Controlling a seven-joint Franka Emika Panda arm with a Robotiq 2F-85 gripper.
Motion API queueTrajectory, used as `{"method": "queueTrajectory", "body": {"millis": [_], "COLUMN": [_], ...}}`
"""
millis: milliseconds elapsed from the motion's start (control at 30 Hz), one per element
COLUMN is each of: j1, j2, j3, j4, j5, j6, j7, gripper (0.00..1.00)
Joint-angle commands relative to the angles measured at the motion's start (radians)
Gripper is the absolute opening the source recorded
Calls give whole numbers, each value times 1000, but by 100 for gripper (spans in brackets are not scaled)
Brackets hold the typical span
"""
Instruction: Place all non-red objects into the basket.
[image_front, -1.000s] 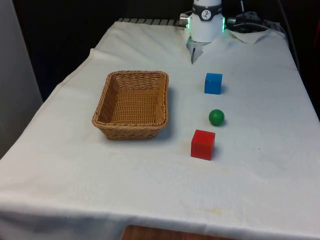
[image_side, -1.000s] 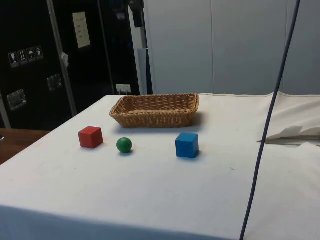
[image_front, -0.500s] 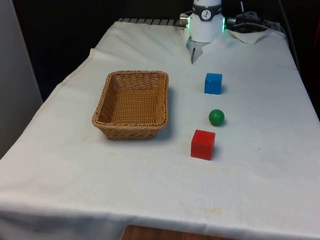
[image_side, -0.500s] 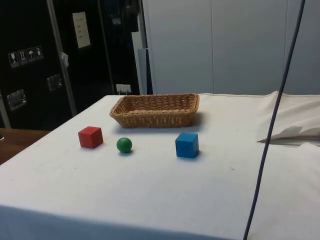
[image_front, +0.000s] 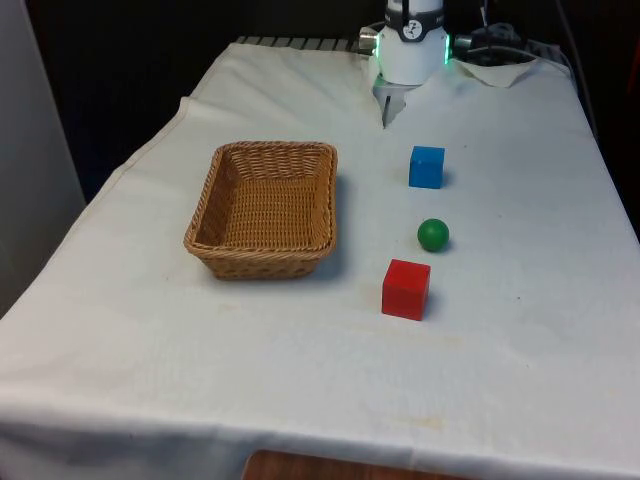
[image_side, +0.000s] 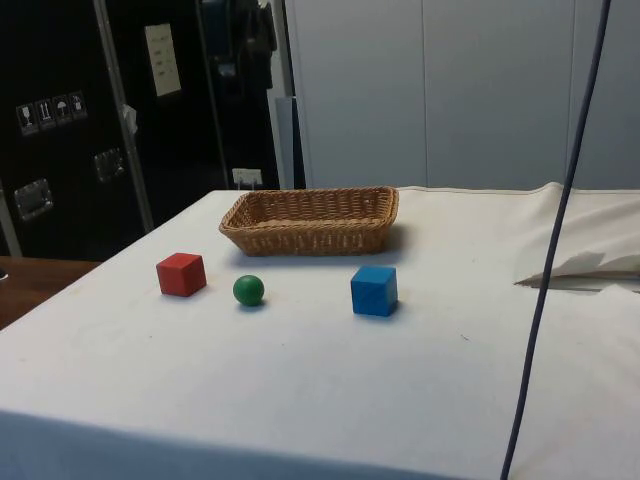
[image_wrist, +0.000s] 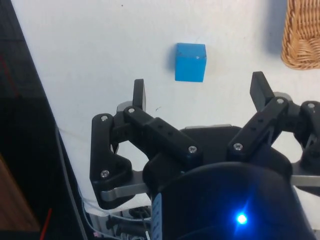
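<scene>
The claw (image_wrist: 200, 92) hangs wide open and empty above the tabletop (image_front: 520, 360), with the blue cube (image_wrist: 190, 62) lying just beyond its fingertips. The grasp likely goes best if the claw centres over the cube, squares to its flat faces and descends straight. The green ball (image_front: 433, 235) waits near the red cube (image_front: 406, 289); the basket (image_front: 205, 200) is empty.

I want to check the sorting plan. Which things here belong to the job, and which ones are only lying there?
For the job: blue cube, green ball, basket, open gripper.
Lying about: red cube, which stays on the white cloth.
</scene>
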Motion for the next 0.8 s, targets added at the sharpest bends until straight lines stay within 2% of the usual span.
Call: {"method": "queueTrajectory", "body": {"millis": [0,67,367,400,567,633,667,767], "j1": [0,0,1,0,1,0,0,0], "j2": [3,7,27,26,39,45,42,56], "j3": [1,1,3,1,7,7,6,8], "j4": [-9,-5,-55,-47,-86,-96,-92,-107], "j5": [11,6,30,22,29,29,22,31], "j6": [18,9,94,74,156,175,159,203], "j7": [-2,-1,-8,-6,-8,-9,-6,-11], "gripper": [100,100,100,100,100,100,100,100]}}
